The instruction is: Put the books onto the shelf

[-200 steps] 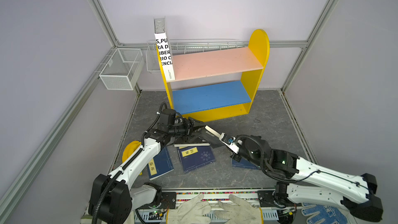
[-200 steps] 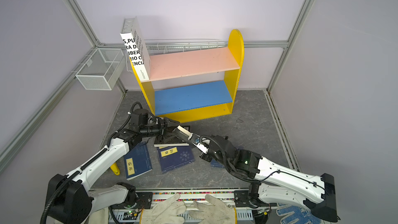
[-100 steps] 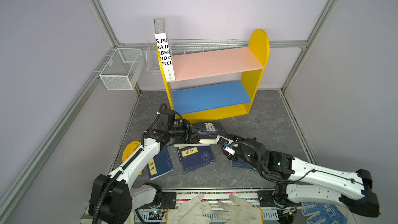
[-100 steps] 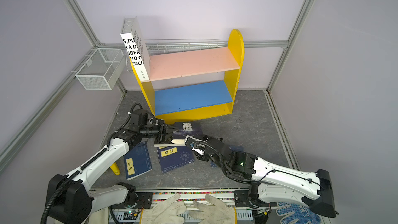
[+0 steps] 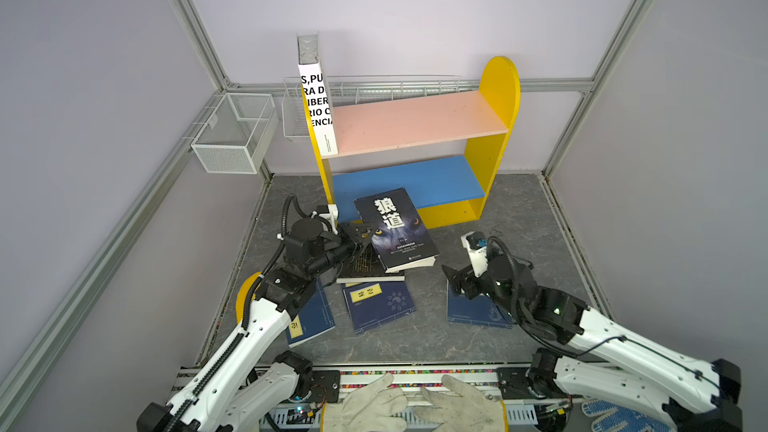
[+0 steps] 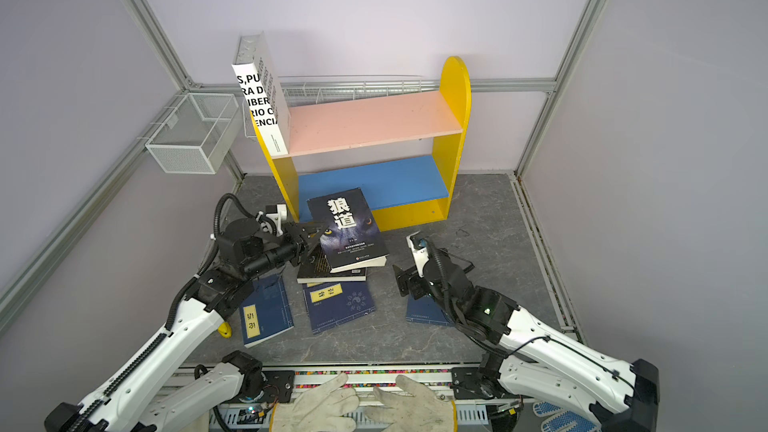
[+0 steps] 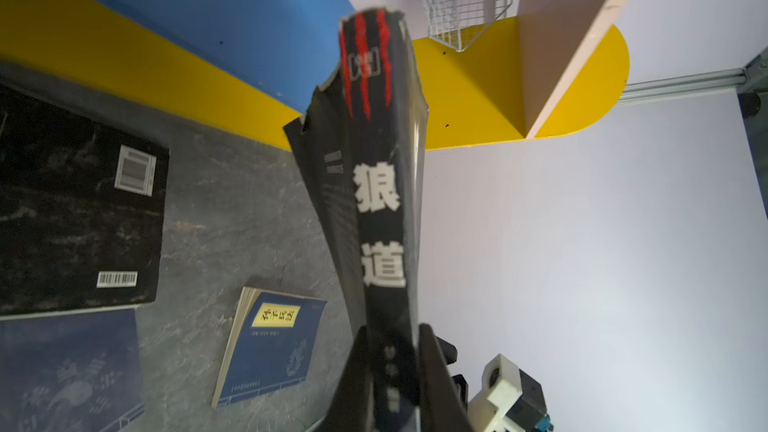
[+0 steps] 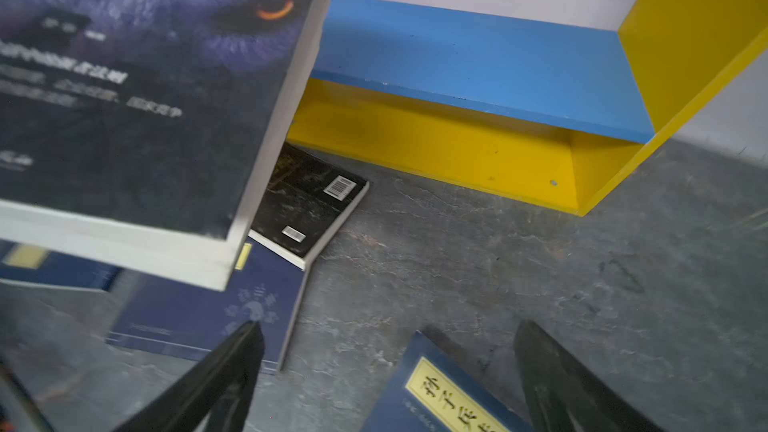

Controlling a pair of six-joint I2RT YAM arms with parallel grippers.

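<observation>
My left gripper (image 5: 361,238) (image 7: 390,351) is shut on the spine edge of the wolf-face book (image 5: 392,226) (image 6: 345,226), holding it tilted above the floor in front of the yellow shelf (image 5: 494,118). A second black paperback (image 5: 361,268) (image 8: 307,197) lies on the floor below it. Three navy books lie flat: one in the middle (image 5: 380,305), one under my left arm (image 5: 309,322), one beneath my right gripper (image 5: 473,311). My right gripper (image 5: 451,280) (image 8: 390,326) hangs open and empty to the right of the wolf book. The white book (image 5: 318,114) stands at the left end of the pink board.
Two white wire baskets (image 5: 235,135) hang on the back-left wall beside the shelf. A yellow object (image 5: 243,297) lies behind my left arm near the left wall. White work gloves (image 5: 415,409) rest on the front rail.
My left gripper closed on the wolf book. My right gripper let go of it, opened wide and drew back to the right. The book's cover has turned up.
</observation>
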